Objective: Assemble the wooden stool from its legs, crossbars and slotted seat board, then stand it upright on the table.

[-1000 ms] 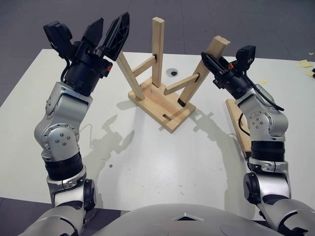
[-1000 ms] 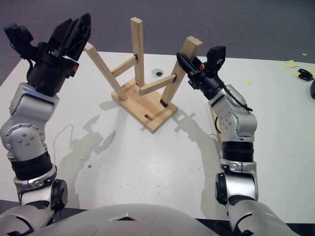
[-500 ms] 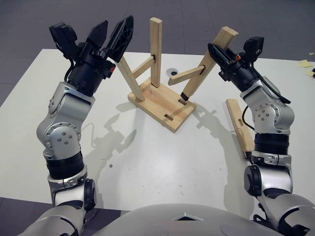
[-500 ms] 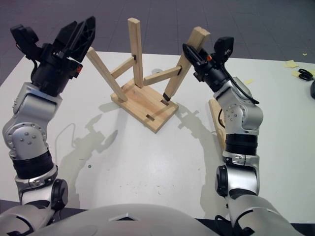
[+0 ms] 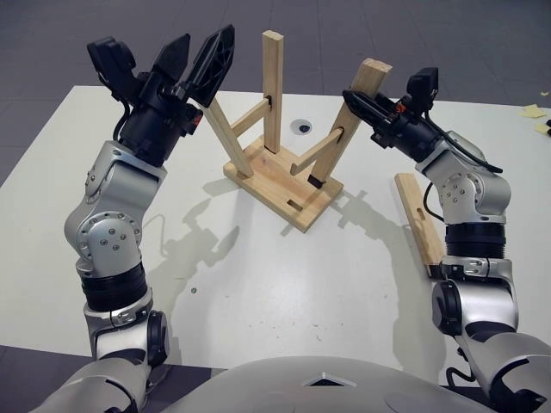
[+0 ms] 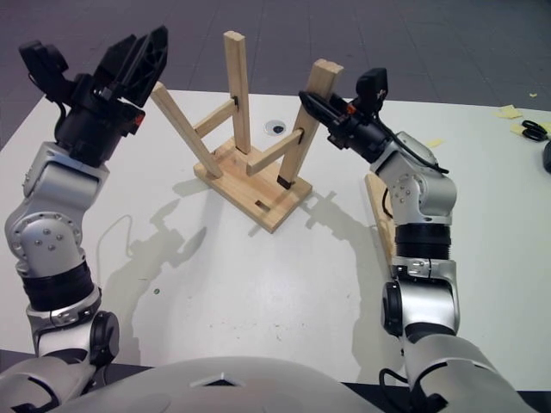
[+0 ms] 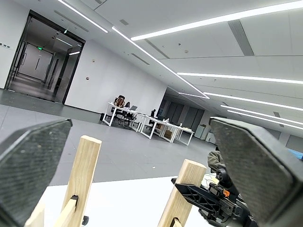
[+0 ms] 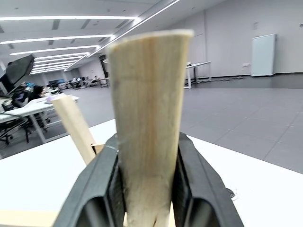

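Honestly no legible text, labels or numbers anywhere; the little green sign (image 7: 40,48) above the far doorway (image 7: 33,66) is too small to read.

- Loose leg (image 5: 417,215): near end partly hidden behind right arm (image 5: 469,206).
- Held leg (image 8: 147,118): lower end cut off by the right wrist view's edge.
- 2 yellow scraps (image 5: 534,111): too small to identify.

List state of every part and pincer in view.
seat board: flat on table, slots up
left leg: standing in board, leaning outward
middle leg: upright in board
right leg: tilted, lower end at board, seating unclear
spare leg: lying flat on table
left pincer: open, by left leg's top
right pincer: shut on right leg
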Controlling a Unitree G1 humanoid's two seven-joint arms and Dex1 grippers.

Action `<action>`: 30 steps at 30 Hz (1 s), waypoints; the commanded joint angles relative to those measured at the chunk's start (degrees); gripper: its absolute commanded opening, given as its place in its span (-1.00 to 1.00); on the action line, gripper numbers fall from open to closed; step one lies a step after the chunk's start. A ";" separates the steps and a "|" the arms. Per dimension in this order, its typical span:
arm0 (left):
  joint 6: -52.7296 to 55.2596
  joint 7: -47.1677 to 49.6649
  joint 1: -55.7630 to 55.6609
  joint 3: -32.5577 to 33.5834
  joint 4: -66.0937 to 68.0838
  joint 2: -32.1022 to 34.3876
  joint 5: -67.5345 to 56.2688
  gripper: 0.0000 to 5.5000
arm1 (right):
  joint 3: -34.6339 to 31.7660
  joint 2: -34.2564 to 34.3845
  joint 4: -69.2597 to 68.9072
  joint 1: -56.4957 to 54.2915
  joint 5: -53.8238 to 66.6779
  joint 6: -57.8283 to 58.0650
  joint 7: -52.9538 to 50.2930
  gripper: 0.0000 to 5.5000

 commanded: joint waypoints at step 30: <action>1.51 -1.75 -1.25 -0.85 0.56 -1.05 -0.45 0.96 | 2.02 2.05 6.71 -5.00 -5.66 -5.54 3.10 -0.62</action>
